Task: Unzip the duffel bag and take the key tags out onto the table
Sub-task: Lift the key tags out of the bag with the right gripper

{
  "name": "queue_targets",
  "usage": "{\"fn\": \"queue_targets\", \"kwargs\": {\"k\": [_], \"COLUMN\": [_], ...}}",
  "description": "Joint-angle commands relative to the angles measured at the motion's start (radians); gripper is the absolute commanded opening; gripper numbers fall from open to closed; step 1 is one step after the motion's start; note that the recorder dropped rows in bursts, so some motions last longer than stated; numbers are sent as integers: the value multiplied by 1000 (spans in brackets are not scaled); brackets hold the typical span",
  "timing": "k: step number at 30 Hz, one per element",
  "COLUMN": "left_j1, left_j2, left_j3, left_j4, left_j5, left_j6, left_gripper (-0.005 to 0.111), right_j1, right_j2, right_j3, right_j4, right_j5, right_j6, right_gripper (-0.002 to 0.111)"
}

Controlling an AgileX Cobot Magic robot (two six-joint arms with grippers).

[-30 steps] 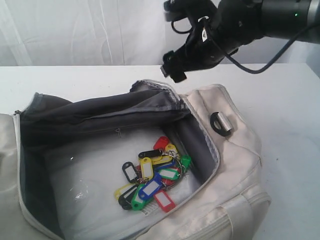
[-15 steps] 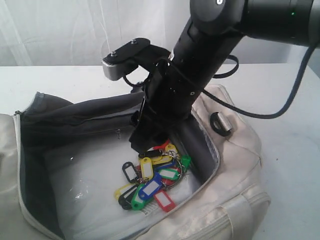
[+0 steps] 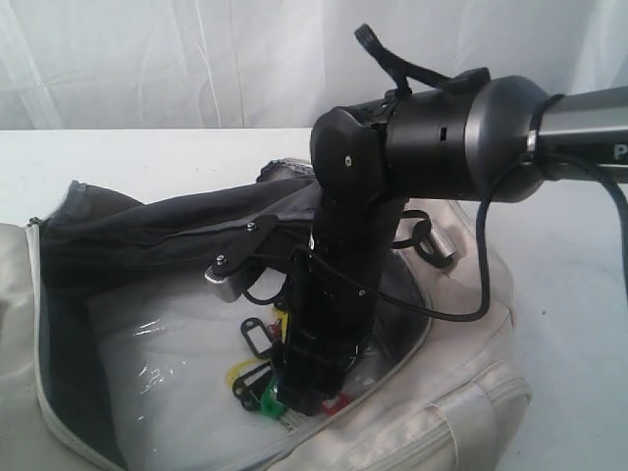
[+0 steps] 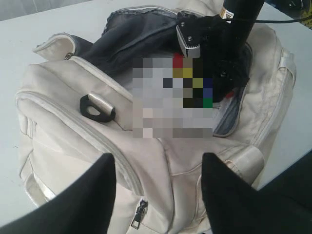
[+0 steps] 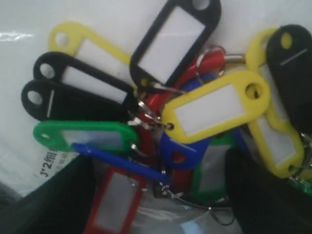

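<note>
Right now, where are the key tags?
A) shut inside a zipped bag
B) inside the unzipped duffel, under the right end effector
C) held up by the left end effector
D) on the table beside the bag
B: the key tags lie on clear plastic inside the open duffel bag, with the right end effector over them, its jaws apart on either side of the bunch.

Right claw [image 3: 306,391] among key tags [image 3: 257,340] in bag [image 3: 471,294]
</note>
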Motion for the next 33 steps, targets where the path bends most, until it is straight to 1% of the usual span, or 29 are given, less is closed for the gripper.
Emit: {"fn": "queue_targets", "kwargs": {"k": [1, 2, 3, 4, 7, 9, 14, 20, 23, 26, 29, 30, 33], "left_j1": [2, 2, 2, 2, 2, 2, 2, 2, 2, 2, 2, 2, 2], "left_j2": [-7, -7, -7, -7, -7, -7, -7, -7, -7, -7, -7, -7, -7], "left_j3": [-4, -4, -4, -4, -4, -4, -4, -4, -4, -4, -4, -4, -4], "left_j4": [-7, -7, -7, -7, -7, -7, -7, -7, -7, -7, -7, -7, -7], "left_j5": [89, 89, 89, 89, 89, 89, 89, 89, 89, 89, 89, 89, 89], "left_j6": [5, 5, 5, 5, 5, 5, 5, 5, 5, 5, 5, 5, 5], "left_gripper": [56, 56, 56, 56, 56, 56, 56, 56, 56, 56, 56, 56, 56], "right_j1": [1, 1, 1, 1, 1, 1, 1, -3, -3, -13, -89, -111, -238], "right_j2": [72, 81, 87, 88, 80, 61, -18, -171, -254, -360, -468, -488, -565], "right_j3": [17, 17, 17, 17, 17, 17, -18, -68, -84, -92, -92, -92, -90], "right_j4": [-4, -4, -4, -4, -4, -4, -4, -8, -85, -247, -413, -439, -518], "right_j5": [-3, -3, -3, -3, 1, 3, 43, 34, 31, 19, 16, 14, -7], "right_j6": [-7, 0, 9, 14, 14, 14, 14, 8, 10, 104, 201, 220, 277], "right_gripper": [63, 59, 53, 44, 13, 0, 0, 0, 0, 0, 0, 0, 0]}}
